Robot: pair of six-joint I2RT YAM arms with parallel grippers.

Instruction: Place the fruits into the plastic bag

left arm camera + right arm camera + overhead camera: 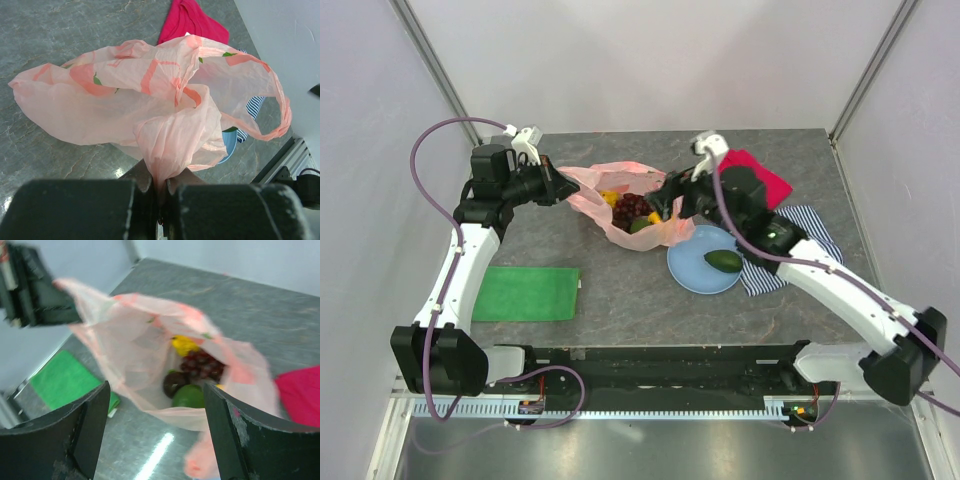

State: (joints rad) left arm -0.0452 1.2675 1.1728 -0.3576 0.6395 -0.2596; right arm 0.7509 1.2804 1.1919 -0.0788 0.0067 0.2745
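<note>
Thin pink plastic bag (620,205) in the middle of the grey, stone-look table (620,330). See-through and crinkly, full of soft folds, with peach pictures and small green leaves printed on it. Two loop handles, one hanging loose on the far side in the left wrist view. Mouth of the bag pulled open and facing up.

Left gripper (161,186) squeezed tight on a bunched-up bit of the bag's edge, holding that side up off the table. Black, blocky fingers, pressed close with only thin plastic between them.

Right gripper (157,390) spread wide apart, just over the right side of the bag's mouth. Flat black fingers with scuffed, pale marks.

Inside the bag, all close together:
- a bumpy dark red grape bunch (202,365)
- a yellow fruit just left of the grapes, and a yellow citrus (184,345) at their front right
- a smooth dark round fruit (175,382)
- a round green lime (189,396) touching the dark one

Outside the bag, an egg-shaped green avocado (723,261) lying on a round pale blue plate (685,272), just beside the bag.

Soft red cloth (765,178) at the back right. Blue-and-white striped cloth (812,232) partly under the plate. Flat green cloth (525,293) at the near left, well apart from the bag.
</note>
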